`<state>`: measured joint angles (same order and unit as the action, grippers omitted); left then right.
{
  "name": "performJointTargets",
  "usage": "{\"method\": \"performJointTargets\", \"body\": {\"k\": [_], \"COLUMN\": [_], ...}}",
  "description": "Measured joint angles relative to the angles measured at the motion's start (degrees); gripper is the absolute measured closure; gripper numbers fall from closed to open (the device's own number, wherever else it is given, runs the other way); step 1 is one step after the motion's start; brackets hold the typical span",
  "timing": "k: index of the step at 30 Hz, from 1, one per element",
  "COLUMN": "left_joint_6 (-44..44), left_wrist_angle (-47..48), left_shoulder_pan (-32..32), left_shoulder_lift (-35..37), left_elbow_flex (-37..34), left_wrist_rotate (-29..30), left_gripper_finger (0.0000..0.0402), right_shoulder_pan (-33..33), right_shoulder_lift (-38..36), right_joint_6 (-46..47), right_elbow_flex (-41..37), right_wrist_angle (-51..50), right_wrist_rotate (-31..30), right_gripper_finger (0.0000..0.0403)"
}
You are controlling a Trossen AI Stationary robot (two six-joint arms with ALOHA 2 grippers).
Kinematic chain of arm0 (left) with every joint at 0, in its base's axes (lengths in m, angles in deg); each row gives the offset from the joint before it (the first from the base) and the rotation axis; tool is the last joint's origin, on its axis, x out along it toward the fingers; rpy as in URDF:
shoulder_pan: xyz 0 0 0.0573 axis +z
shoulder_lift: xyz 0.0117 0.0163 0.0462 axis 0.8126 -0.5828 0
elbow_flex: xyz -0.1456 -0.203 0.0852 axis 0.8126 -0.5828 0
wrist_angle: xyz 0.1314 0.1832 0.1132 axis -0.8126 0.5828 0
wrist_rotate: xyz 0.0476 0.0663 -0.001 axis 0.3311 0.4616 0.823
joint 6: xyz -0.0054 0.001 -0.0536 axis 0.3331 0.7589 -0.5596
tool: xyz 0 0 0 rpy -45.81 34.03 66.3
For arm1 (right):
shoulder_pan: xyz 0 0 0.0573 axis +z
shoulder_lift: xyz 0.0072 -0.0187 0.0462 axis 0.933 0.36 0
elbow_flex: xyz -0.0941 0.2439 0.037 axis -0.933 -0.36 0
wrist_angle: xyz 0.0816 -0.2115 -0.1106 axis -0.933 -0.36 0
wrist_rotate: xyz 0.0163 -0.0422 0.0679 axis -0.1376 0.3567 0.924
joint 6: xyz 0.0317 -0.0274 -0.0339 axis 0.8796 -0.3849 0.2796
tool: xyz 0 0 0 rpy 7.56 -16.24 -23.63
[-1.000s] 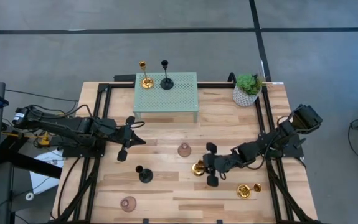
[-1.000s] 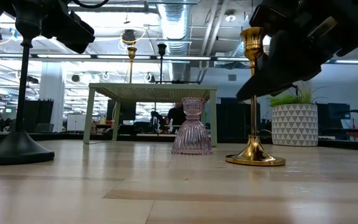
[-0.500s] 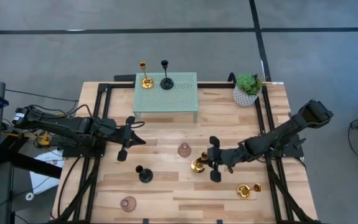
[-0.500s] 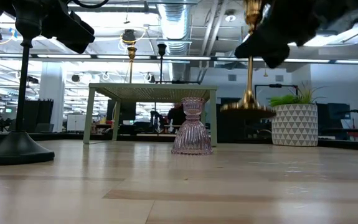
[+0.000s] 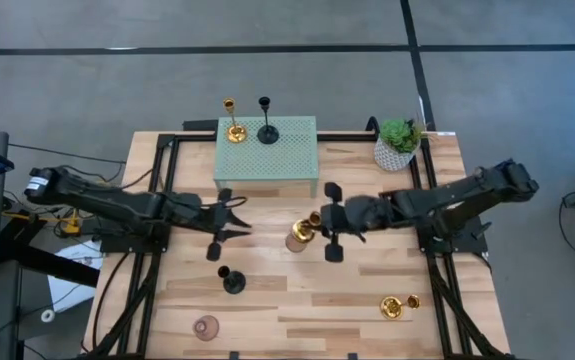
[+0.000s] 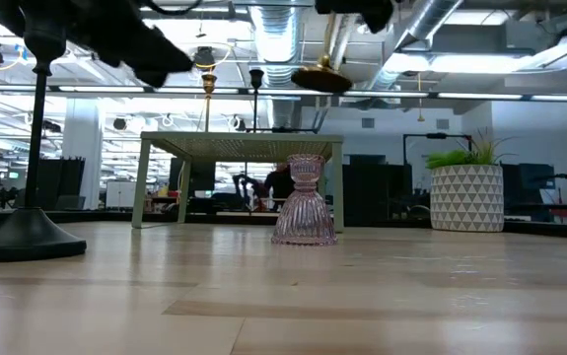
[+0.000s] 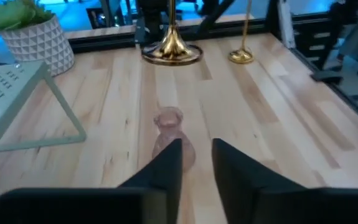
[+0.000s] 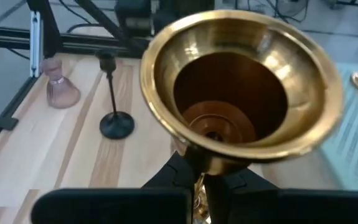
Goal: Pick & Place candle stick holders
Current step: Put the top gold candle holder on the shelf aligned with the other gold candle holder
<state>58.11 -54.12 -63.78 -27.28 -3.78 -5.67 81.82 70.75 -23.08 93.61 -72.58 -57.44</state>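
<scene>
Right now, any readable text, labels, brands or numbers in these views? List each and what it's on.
None readable. No lettering shows on the gold holder in the right gripper, the glass holder, the green perforated stand or the plant pot, which bears only a triangle pattern.

My right pincer (image 5: 329,222) held a gold holder (image 5: 303,230) lifted and tilted over a pink glass holder (image 6: 304,200). Gold (image 5: 233,121) and black (image 5: 266,121) ones stood upright on the green stand (image 5: 287,160).

Right gripper (image 5: 331,221) clamped, raised mid-table; left gripper (image 5: 223,218) slightly parted, extended from the left edge
</scene>
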Motion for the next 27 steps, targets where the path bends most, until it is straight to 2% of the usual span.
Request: {"method": "performJointTargets", "body": {"k": [7, 15, 21, 27], "left_joint_6": [0.0, -0.4, -0.4, -0.4], "left_wrist_angle": [-19.0, -22.9, -26.1, -27.5], "left_shoulder_pan": [0.6, 0.6, 0.6, 0.6], "left_shoulder_lift": [-10.0, -15.2, -15.9, -15.9], "left_elbow_flex": [0.0, 0.0, 0.0, 0.0], "left_wrist_rotate": [0.1, 0.5, 0.8, 1.8], "left_gripper_finger": [0.023, 0.017, 0.0156, 0.0178], "right_shoulder_pan": [-5.2, -7.6, -8.4, -8.4], "right_shoulder_lift": [6.9, 13.1, 16.8, 19.7], "right_joint_6": [-2.0, -3.7, -6.3, -8.2], "right_elbow_flex": [4.3, 9.6, 14.5, 18.1], "right_wrist_angle": [-0.5, -0.3, -0.4, -0.1], "right_wrist_rotate": [8.2, 11.8, 13.6, 15.1], "right_gripper_finger": [0.04, 0.04, 0.04, 0.0401]}}
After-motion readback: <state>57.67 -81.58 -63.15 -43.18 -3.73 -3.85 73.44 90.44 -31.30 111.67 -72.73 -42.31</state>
